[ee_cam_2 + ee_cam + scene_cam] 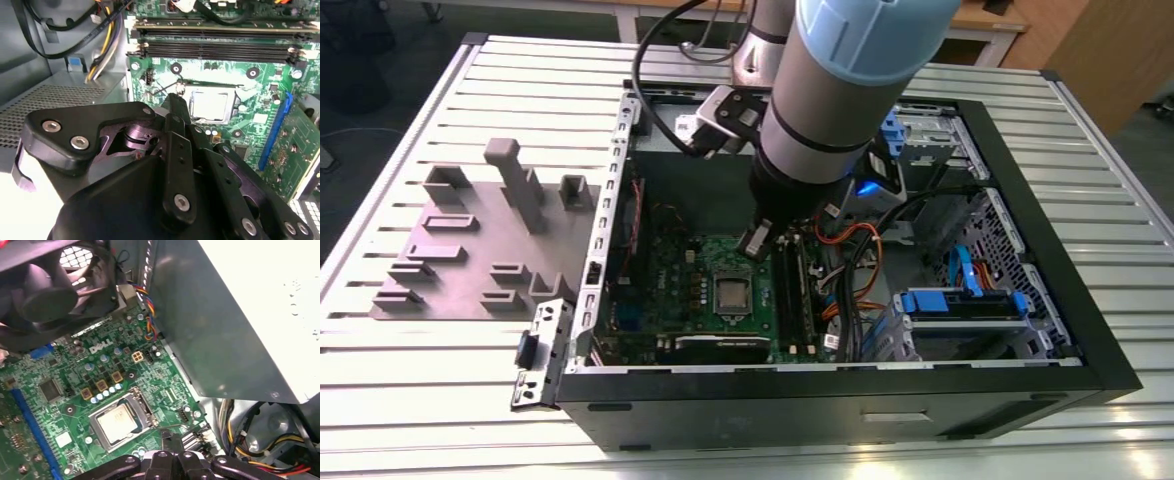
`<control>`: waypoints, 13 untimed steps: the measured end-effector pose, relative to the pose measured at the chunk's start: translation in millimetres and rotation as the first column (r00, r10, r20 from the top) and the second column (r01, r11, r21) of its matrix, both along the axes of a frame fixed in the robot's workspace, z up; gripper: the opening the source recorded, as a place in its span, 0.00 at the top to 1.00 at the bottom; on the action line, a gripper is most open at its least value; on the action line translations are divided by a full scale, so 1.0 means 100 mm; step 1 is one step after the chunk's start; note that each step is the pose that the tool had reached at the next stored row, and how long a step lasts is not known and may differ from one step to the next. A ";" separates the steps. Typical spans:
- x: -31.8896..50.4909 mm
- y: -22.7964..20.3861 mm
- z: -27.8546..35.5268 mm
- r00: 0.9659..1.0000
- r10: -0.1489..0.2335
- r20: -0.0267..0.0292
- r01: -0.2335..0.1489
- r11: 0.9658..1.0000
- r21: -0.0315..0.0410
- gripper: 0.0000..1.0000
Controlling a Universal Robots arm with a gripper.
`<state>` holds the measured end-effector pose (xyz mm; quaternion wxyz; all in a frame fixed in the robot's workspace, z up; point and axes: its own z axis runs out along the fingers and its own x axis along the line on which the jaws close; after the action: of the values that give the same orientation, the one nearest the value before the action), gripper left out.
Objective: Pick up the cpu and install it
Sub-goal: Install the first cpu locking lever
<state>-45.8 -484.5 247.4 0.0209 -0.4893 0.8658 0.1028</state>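
The cpu point(731, 292) lies flat in the silver socket frame on the green motherboard point(674, 275), inside the open computer case. In both wrist views the cpu point(210, 104) point(117, 421) shows its pale metal top, square in the frame. My gripper point(751, 244) hangs just above the board beside the socket, on the side of the memory slots. Its black fingers point(178, 112) come together at a narrow tip point(172, 439) with nothing between them. A thin wire lever point(170, 426) of the socket lies right by that tip.
The case walls point(607, 215) fence in the board. A large grey box point(240, 315) and a black fan point(45, 290) stand close to the socket. Memory slots point(215, 47), loose cables point(854, 260) and a blue drive bracket point(961, 300) lie alongside. A grey fixture block point(467, 240) sits outside the case.
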 end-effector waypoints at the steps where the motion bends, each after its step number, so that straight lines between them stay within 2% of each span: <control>1: 0.008 0.013 0.000 1.000 0.000 0.000 0.000 1.000 0.000 0.89; 9: 0.049 0.161 0.000 1.000 0.001 0.000 -0.001 1.000 0.000 0.89; 13: 0.068 0.213 0.000 1.000 0.001 0.000 -0.001 1.000 0.000 0.89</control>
<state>-39.0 -463.1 247.4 0.0210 -0.4897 0.8656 0.1029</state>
